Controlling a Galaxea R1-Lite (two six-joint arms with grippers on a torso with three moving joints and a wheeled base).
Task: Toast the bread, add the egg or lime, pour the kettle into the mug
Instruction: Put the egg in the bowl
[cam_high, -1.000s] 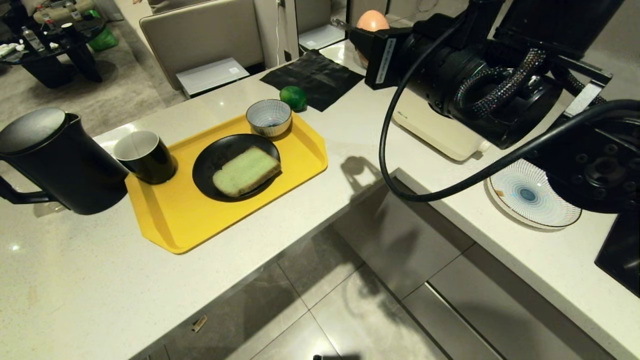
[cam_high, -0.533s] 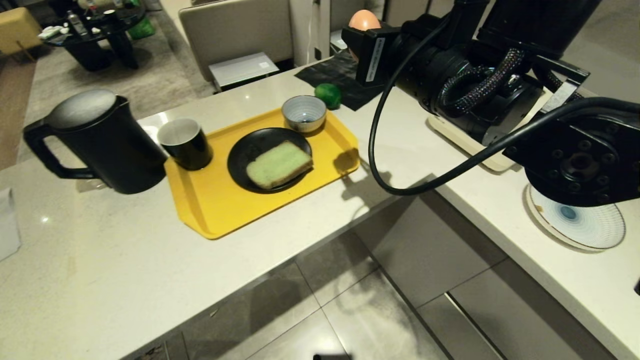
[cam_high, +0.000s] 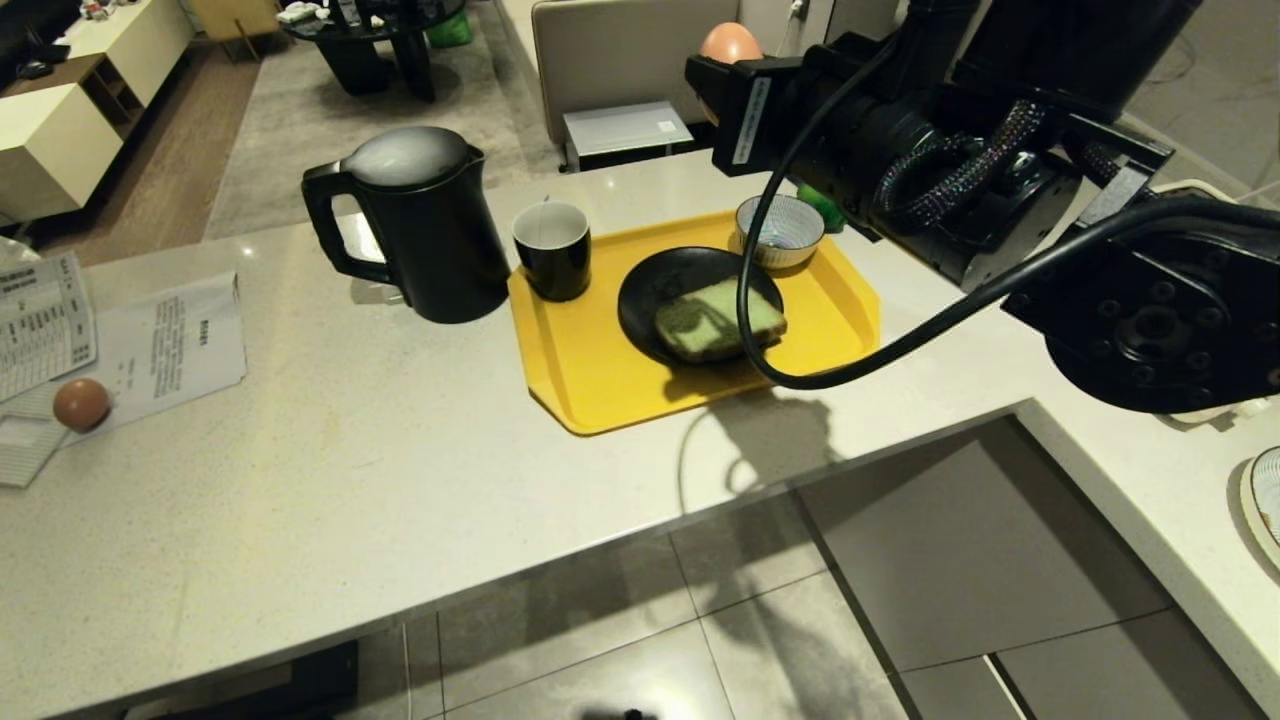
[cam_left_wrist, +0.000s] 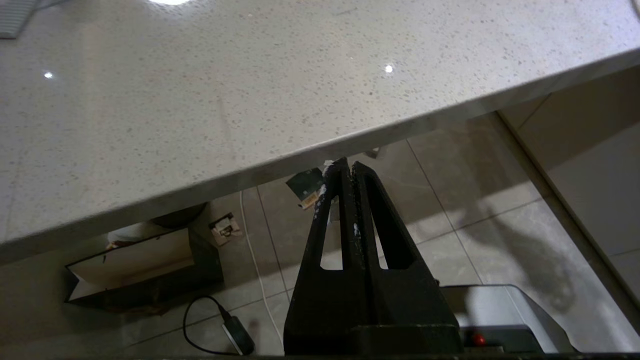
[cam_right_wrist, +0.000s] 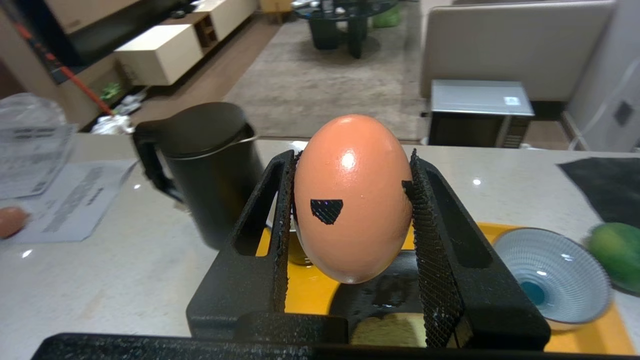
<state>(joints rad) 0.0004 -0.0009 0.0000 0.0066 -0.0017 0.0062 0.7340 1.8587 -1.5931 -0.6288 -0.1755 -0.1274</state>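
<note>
The right arm's cable crosses the bread (cam_high: 718, 318) on its black plate (cam_high: 650, 290), and the arm hides most of the lime (cam_right_wrist: 616, 252); the right gripper (cam_right_wrist: 350, 200) pinches the egg (cam_right_wrist: 352, 197) above the yellow tray (cam_high: 600, 370); the left gripper (cam_left_wrist: 347, 172) is pressed together above the counter's edge.

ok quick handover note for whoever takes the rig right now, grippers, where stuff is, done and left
Right gripper: shut on the pinkish-brown egg, held above the yellow plastic tray.
Left gripper: shut, empty, parked above the counter edge.
On the tray: green-faced bread slice on a black plate, glossy black mug, striped small bowl. Matte black kettle stands left of the tray.
Left: egg into the bowl, pour the kettle.
</note>
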